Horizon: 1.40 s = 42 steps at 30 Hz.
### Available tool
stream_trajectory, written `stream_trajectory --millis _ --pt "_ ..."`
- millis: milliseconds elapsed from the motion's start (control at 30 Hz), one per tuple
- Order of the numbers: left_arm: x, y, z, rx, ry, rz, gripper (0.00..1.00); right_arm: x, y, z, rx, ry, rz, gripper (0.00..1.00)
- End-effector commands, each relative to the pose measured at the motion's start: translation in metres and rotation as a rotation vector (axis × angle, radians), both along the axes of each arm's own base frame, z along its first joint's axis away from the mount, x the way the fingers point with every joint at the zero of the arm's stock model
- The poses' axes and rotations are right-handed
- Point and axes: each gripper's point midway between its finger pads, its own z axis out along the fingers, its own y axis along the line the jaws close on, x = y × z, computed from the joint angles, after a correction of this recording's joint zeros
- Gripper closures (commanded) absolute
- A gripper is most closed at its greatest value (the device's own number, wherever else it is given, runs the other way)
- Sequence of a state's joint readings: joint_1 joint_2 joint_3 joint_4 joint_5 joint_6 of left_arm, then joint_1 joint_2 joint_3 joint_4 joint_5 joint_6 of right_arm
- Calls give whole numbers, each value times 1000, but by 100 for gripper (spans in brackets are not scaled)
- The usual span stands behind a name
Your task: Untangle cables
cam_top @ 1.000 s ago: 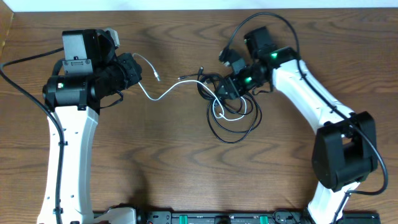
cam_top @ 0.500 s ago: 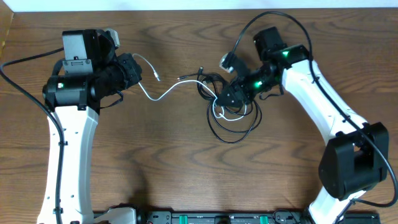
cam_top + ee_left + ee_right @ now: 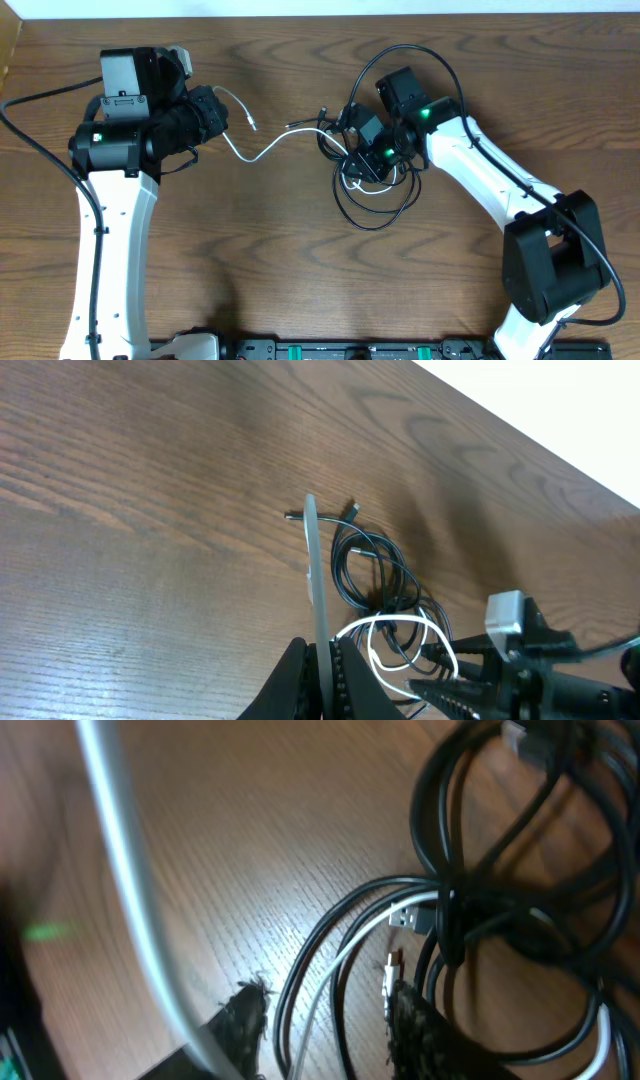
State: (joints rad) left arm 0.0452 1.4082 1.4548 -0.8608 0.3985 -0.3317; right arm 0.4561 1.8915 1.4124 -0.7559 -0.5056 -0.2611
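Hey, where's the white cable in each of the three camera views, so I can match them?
Overhead: the white cable snakes from upper left-centre into the tangle.
Left wrist: the white cable rises from bottom centre, then loops lower right.
Right wrist: the white cable is a blurred strand down the left.
Shared landmark: the black cable coil.

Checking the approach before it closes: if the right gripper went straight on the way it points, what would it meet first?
Most likely the tangled strands of the black cable and white cable, which run right in front of the open right gripper; depth is unclear.
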Motion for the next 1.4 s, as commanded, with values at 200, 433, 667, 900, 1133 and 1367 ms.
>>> stream_trajectory --millis 200,433,667,900,1133,1367 --pt "-2 0 9 7 -29 -16 92 -2 -3 -7 -13 50 -72 99" --pt "-4 0 8 6 -22 -16 92 12 7 50 63 -7 -122 99" --pt "-4 0 8 6 -18 -16 93 24 11 169 177 -174 -170 99" --pt "-4 0 7 6 -17 -16 92 25 -3 275 269 -365 -263 99" --pt "-6 0 5 6 -8 -16 92 19 -20 346 387 -470 -335 99" --pt "-6 0 5 6 -8 -16 92 16 -51 396 494 -512 -472 99"
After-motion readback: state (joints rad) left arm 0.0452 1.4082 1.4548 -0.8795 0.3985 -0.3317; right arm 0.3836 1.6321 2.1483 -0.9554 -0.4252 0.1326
